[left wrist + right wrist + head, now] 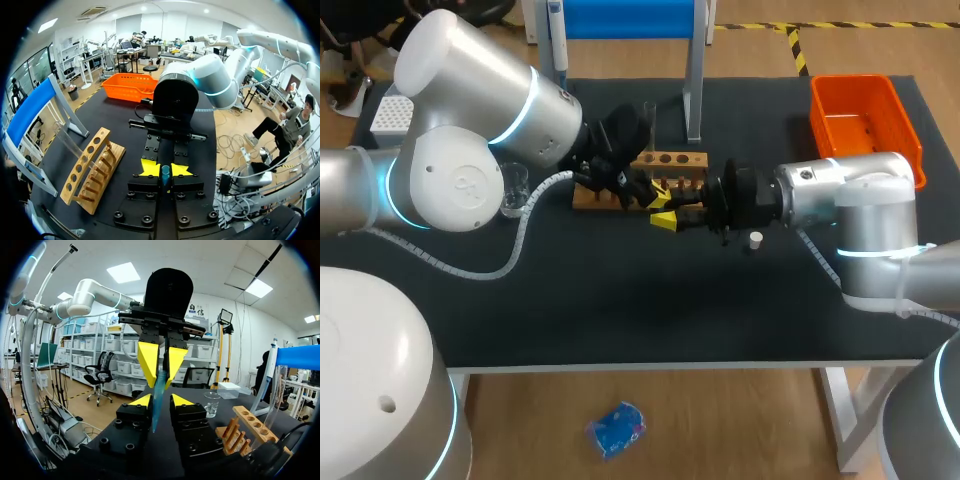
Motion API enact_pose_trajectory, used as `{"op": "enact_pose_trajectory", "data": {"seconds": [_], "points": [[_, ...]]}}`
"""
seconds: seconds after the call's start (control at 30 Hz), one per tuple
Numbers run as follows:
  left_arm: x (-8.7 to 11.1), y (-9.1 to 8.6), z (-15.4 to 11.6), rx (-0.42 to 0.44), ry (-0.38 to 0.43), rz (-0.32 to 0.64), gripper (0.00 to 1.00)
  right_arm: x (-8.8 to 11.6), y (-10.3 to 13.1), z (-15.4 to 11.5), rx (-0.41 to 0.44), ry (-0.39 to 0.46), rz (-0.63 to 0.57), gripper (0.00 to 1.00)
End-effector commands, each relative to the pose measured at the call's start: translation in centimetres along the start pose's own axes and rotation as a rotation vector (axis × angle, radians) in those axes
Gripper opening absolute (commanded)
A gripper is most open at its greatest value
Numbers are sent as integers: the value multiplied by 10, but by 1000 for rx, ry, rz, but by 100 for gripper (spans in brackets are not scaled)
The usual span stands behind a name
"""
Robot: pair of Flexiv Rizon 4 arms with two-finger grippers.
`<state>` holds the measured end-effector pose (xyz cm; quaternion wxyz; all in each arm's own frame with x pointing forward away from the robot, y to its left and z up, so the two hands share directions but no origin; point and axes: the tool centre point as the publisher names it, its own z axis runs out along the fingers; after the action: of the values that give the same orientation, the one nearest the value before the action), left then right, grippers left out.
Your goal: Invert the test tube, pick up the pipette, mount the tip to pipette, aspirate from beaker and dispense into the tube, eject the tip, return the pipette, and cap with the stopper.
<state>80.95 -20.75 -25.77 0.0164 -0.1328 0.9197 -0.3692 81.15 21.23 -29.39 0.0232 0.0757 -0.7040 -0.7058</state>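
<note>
In front of the wooden rack [650, 172] my two grippers meet tip to tip. My left gripper [165, 168] is shut on a slim blue-green test tube [165, 176], its yellow tips pressed against both sides. In the right wrist view that same left gripper [161, 381] comes in from ahead and holds the tube [156, 410] pointing toward the camera. The tube's free end lies between the fingers of my right gripper [161, 401], with a thin gap still showing on one side. In the head view the tube is hidden among the fingers. A small white stopper [756, 239] lies under my right wrist.
A glass beaker [515, 188] stands left of the rack, beside my left arm. A clear tall tube [648, 122] stands in the rack. The blue pipette stand [620, 18] is at the back, a white tip box [392, 113] at back left, an orange bin [865, 125] at back right.
</note>
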Motion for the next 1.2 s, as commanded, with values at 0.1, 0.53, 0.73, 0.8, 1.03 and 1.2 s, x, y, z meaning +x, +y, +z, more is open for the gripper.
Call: {"op": "enact_pose_trajectory", "data": {"seconds": [0.1, 0.53, 0.73, 0.8, 1.03, 1.2], "points": [[-3, 0, 2, -5, -4, -4, 0, 1, 1, -1, -1, -2, 1, 4], [-4, 4, 4, 3, -3, -25, 11, 3, -3, 2, 6, 11, 15, 0], [-6, -3, -13, 40, -37, -2, 100, 4, -7, 0, 15, 9, 21, 0], [-7, -8, -20, 40, -51, 2, 100, 5, -10, -1, 20, 7, 26, 0], [-20, -12, -49, 12, -119, -15, 100, 13, -16, -13, 28, -13, 41, 0], [-37, 6, -65, 37, -126, -97, 100, 24, -14, -29, 32, -41, 45, 0]]}}
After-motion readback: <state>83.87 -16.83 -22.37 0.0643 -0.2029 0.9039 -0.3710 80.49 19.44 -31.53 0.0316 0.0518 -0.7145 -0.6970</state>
